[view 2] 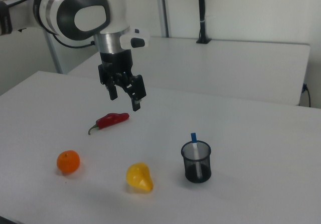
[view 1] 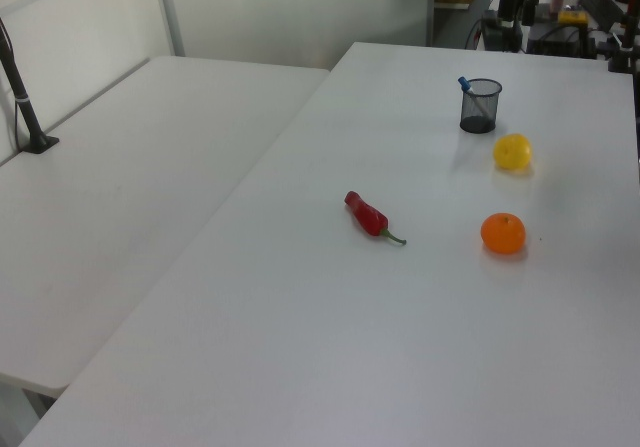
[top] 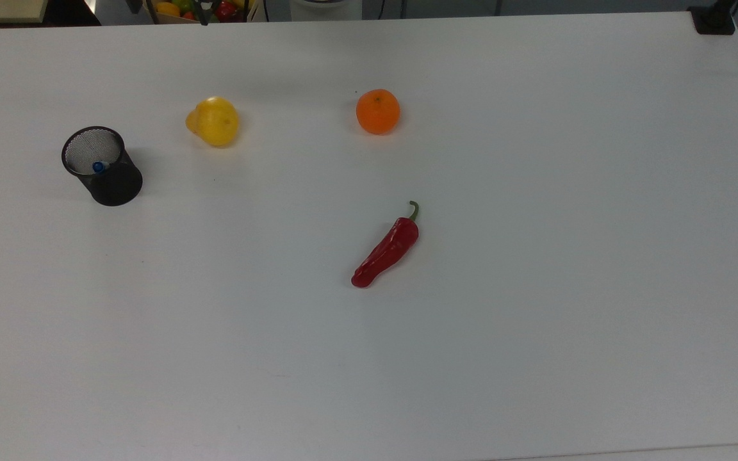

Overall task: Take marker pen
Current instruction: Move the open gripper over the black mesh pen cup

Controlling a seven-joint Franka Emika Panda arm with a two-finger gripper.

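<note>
White table (top: 535,320) holds one marker pen (view 2: 193,140) in one mesh cup (view 2: 196,162), one chilli (top: 386,250), gripper (view 2: 124,97) spread, holding nothing.

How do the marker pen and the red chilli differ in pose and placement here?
The marker pen stands nearly upright inside the black mesh cup; the red chilli lies flat on the bare table. The pen is white with a blue end, the chilli red with a green stem. Both are slim.
</note>
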